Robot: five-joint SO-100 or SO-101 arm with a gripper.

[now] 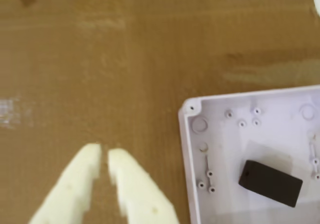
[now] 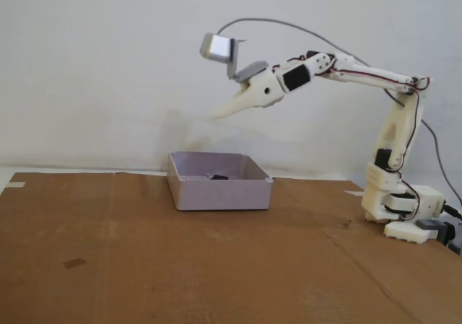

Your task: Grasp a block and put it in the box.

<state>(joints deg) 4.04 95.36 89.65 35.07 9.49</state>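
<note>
Black and matte, the block (image 1: 270, 182) is seen lying flat on the floor of the box (image 1: 192, 149), towards the 4 o'clock corner of the wrist view; in the fixed view it is glimpsed just over the box wall (image 2: 220, 194). The claw (image 1: 104, 154) is held empty, its tips nearly pressed together with only a thin slit between, raised well above the brown cardboard surface (image 2: 144, 266). The placing step appears done. Nothing further seems required beyond a retreat of the arm (image 2: 361, 75).
</note>
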